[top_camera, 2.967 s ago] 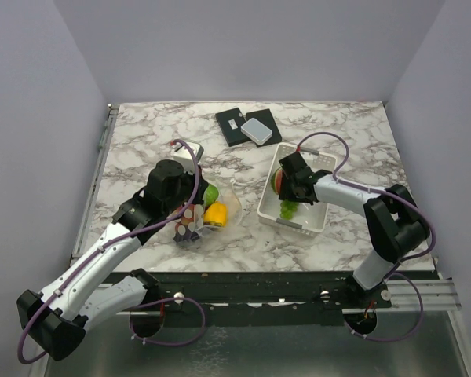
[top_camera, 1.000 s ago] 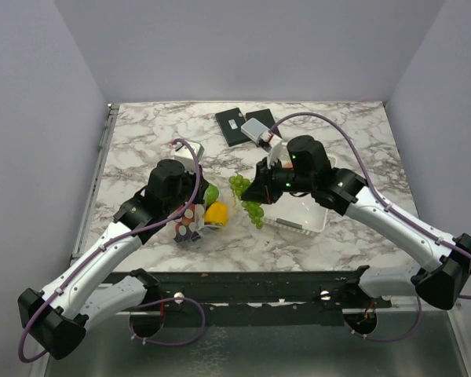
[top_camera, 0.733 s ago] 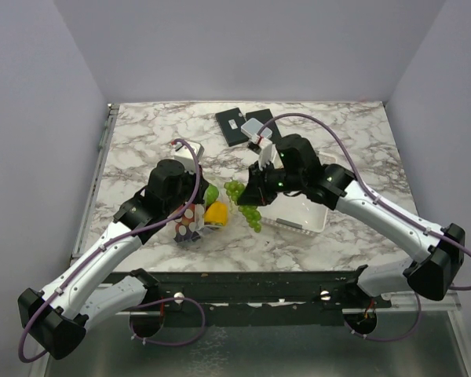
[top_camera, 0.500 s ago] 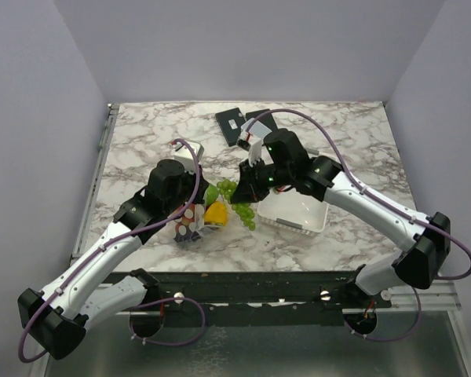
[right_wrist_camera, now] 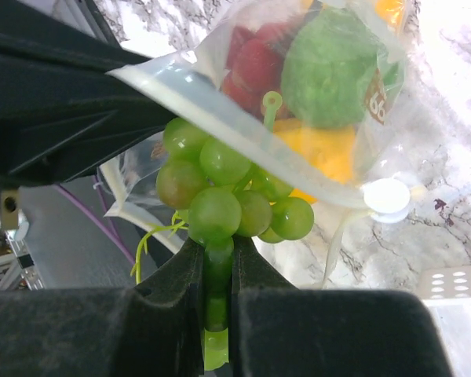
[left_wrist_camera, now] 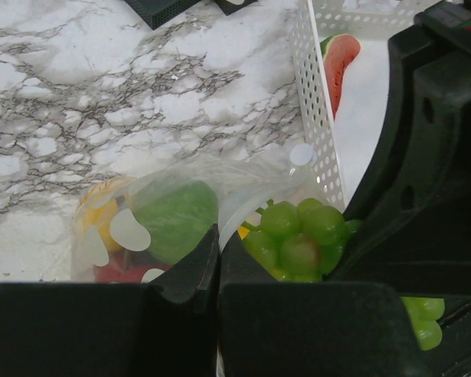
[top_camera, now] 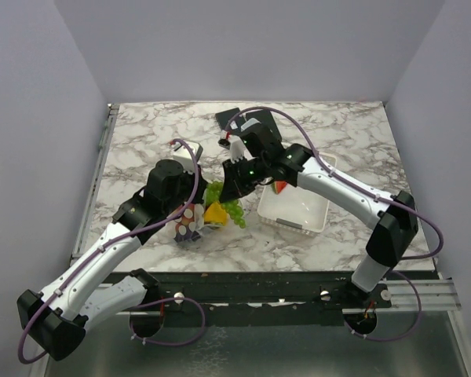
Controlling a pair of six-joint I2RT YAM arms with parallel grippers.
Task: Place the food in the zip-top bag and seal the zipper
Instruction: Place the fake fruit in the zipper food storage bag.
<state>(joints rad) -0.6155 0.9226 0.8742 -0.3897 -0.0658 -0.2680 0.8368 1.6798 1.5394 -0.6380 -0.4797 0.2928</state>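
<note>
Bunch of green toy grapes (right_wrist_camera: 224, 196) at the mouth of the clear, white-dotted zip-top bag (right_wrist_camera: 330, 86), which lies just left of the white perforated basket (left_wrist_camera: 314, 118). The right gripper (right_wrist_camera: 217, 263) pinches the grape stem, and the left gripper (left_wrist_camera: 218, 247) is clamped on the bag's lip. Advisable: carry the bunch past the lip and well inside before letting go.

A robot lab cell: bare lilac walls (top_camera: 243, 47) rise behind the right pincer (top_camera: 234, 184), marble-print table (top_camera: 141, 141) beneath it.
</note>
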